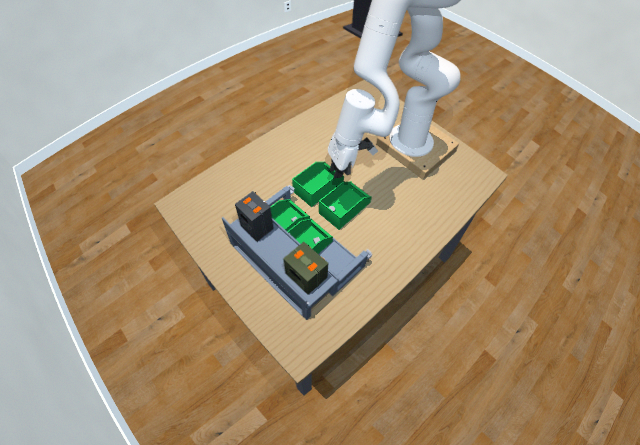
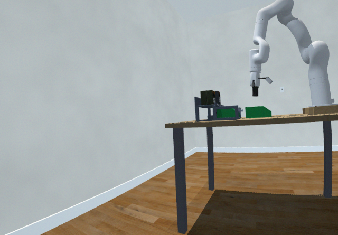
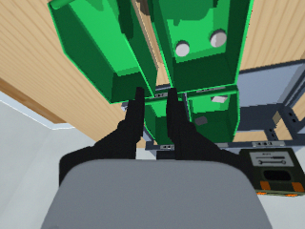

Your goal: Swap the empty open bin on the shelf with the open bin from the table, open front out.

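Parts bin [image 1: 341, 209] [image 2: 257, 112] [image 3: 205, 72] below the claw [image 1: 339, 176] [image 2: 255, 94] [image 3: 155, 98]

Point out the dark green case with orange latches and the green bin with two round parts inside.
dark green case [image 1: 306, 269] [image 3: 276, 161]: top and wrist views, body
green bin [image 1: 339, 216] [image 3: 205, 72]: top and wrist views, wall

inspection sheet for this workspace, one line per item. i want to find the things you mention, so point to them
surface: wood table [image 1: 248, 171] [image 2: 190, 124] [image 3: 267, 29], no spill seen
job's things: empty bin [image 1: 312, 184] [image 3: 102, 40] and parts bin [image 1: 346, 203] [image 2: 256, 112] [image 3: 205, 72] side by side on the table; shelf [image 1: 276, 246] [image 2: 197, 115] [image 3: 267, 91] holds two more bins
clutter: black toolbox [image 1: 253, 216] [image 2: 217, 97] and olive toolbox [image 1: 306, 267] [image 2: 207, 97] [image 3: 272, 158] atop shelf
gripper [image 1: 342, 175] [image 2: 255, 95] [image 3: 155, 98]: partly open above the bins, nothing held
cables: nothing seen
surroundings: plank floor, pale walls, outlet [image 1: 287, 5] [image 2: 282, 89]
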Controlling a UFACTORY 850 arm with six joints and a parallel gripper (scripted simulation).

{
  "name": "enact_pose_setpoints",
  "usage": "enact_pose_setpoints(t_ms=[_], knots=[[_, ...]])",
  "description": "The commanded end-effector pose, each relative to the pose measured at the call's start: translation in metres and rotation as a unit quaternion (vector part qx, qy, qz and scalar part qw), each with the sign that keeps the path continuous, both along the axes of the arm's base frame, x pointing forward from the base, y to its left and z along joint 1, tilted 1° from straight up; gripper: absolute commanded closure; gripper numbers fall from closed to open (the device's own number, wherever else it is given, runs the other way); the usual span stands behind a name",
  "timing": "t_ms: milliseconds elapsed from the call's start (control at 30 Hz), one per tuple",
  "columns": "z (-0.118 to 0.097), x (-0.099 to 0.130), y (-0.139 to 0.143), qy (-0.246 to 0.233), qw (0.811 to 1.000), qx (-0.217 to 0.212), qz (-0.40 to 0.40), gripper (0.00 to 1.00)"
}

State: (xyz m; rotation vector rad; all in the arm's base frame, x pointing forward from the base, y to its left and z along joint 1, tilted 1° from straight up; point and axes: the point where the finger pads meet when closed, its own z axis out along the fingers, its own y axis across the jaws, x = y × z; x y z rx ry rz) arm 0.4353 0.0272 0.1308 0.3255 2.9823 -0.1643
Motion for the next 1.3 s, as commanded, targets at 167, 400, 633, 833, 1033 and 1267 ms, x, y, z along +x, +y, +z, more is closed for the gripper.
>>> enact_pose_setpoints(t_ms=[167, 400, 633, 833, 1033, 1267], knots=[[0.0007, 0.0009, 0.0, 0.07, 0.982, 0.043, 0.17, 0.74], [0.0007, 0.0009, 0.0, 0.07, 0.982, 0.043, 0.17, 0.74], [0.0007, 0.0009, 0.0, 0.07, 0.982, 0.043, 0.17, 0.74], [0.0006, 0.0009, 0.0, 0.07, 0.982, 0.043, 0.17, 0.74], [-0.0012, 0.0009, -0.0001, 0.07, 0.982, 0.043, 0.17, 0.74], [-0.0079, 0.0009, -0.0001, 0.07, 0.982, 0.043, 0.17, 0.74]])
